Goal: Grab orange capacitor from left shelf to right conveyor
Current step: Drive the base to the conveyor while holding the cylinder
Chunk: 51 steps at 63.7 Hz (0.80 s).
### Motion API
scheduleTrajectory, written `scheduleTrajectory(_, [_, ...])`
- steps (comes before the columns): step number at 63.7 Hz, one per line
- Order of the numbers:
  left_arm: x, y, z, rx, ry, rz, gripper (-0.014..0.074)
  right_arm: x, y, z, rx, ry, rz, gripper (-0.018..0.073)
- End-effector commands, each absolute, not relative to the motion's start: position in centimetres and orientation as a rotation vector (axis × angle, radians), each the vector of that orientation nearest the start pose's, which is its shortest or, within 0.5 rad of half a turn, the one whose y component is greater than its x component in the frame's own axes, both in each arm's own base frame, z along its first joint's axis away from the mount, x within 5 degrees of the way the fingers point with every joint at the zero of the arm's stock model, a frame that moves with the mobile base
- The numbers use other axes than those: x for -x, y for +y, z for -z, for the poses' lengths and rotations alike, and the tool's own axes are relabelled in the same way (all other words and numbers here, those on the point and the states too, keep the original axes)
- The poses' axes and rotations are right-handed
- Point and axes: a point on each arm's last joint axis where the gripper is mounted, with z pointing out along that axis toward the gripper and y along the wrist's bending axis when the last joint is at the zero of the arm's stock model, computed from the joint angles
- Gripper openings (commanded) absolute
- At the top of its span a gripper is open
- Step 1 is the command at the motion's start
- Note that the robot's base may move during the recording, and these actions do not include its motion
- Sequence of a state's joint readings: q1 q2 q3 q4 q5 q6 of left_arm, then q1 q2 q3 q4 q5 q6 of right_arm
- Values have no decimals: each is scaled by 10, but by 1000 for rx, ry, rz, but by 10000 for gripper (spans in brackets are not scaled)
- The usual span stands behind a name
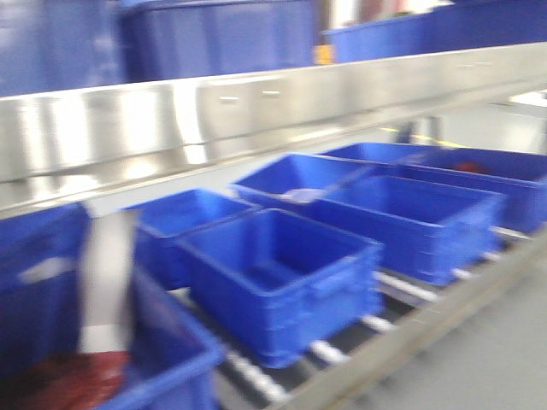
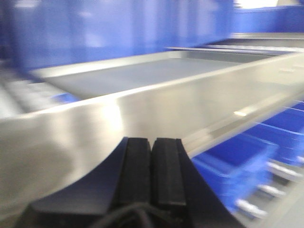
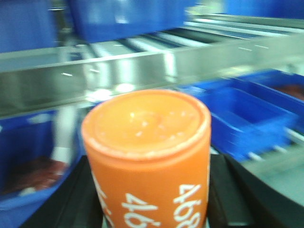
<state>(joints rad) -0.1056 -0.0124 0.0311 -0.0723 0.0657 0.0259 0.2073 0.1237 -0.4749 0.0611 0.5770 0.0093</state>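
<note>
The orange capacitor, an orange cylinder with white "4680" print, fills the right wrist view. My right gripper is shut on it, black fingers on both its sides. The steel shelf with its shiny rail stands behind it. It also shows in the front view and in the left wrist view. My left gripper is shut and empty, its black pads pressed together in front of the shelf rail. The conveyor is in view. All views are blurred.
Several blue plastic bins sit on rollers on the shelf's lower level; more bins stand on the upper level. A bin at the lower left holds dark red items. A grey floor lies at the right.
</note>
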Motion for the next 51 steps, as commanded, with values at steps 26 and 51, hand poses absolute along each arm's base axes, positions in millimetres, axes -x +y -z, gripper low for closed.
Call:
scheduleTrajectory(26, [-55,-6,-207,-43,1466,128,-127,-31,9,-327,143,1600,-217,172])
scheduleTrajectory(51, [-55,-6,-207,-43,1466,128,-127,-31,9,-327,143,1600,-217,172])
